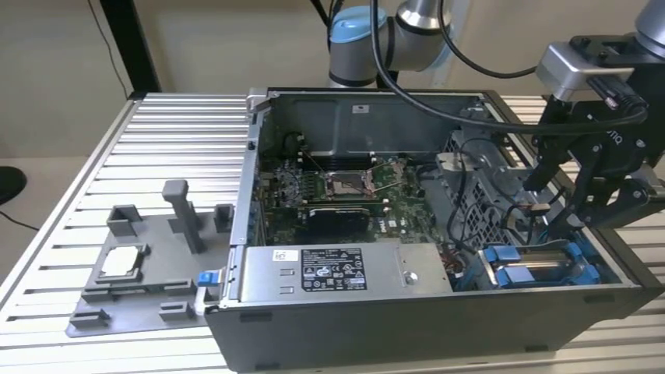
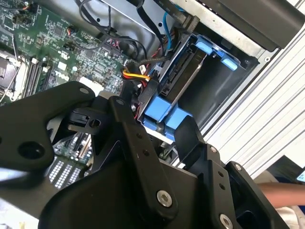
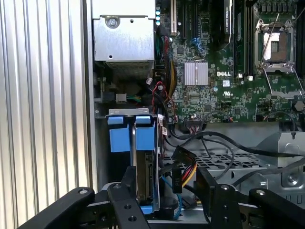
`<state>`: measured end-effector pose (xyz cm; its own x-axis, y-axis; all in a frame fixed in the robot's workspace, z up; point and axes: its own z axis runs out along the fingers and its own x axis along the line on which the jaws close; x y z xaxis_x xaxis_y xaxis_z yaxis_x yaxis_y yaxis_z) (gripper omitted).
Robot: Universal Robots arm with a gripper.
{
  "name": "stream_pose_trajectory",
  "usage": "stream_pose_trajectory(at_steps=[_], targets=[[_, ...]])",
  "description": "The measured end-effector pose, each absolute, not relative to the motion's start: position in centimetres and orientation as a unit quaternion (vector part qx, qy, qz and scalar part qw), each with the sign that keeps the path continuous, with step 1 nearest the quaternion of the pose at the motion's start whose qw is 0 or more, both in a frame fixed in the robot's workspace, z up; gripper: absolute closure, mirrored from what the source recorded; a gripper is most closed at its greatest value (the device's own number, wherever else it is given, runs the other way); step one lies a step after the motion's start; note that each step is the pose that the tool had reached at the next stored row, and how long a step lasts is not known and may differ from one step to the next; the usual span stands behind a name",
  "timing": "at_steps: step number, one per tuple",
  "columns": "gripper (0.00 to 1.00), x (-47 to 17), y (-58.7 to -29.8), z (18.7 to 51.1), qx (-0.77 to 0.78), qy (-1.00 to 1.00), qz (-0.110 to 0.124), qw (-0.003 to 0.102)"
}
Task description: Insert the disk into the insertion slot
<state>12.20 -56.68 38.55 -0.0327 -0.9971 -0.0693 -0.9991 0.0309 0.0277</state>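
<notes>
— What is the biggest thing here?
— The ribbed aluminium table (image 1: 156, 132), and on it the open dark grey metal computer case (image 1: 416, 327).
— Where is the disk?
— The flat silver hard drive (image 3: 145, 176), framed by a bright blue plastic carrier, stands on edge inside the dark grey metal drive bay (image 2: 219, 81), at the case's corner on the exterior view's right.
— And the arm?
— The black gripper (image 3: 167, 183) hangs over the bay with its jaws wide, one finger just beside the drive.

Motherboard (image 1: 296, 191), power supply (image 1: 332, 270), grey fixture (image 1: 135, 308)
</notes>
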Motion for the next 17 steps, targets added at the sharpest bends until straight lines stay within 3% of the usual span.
stream_pose_trajectory(at_steps=[5, 13, 17], targets=[[0.0, 12.2, -56.68, 38.5, -0.695, 0.718, 0.034, 0.016], [0.0, 12.2, -56.38, 37.93, -0.696, 0.717, 0.031, 0.031], [0.0, 12.1, -56.25, 37.69, -0.694, 0.719, 0.028, 0.033]])
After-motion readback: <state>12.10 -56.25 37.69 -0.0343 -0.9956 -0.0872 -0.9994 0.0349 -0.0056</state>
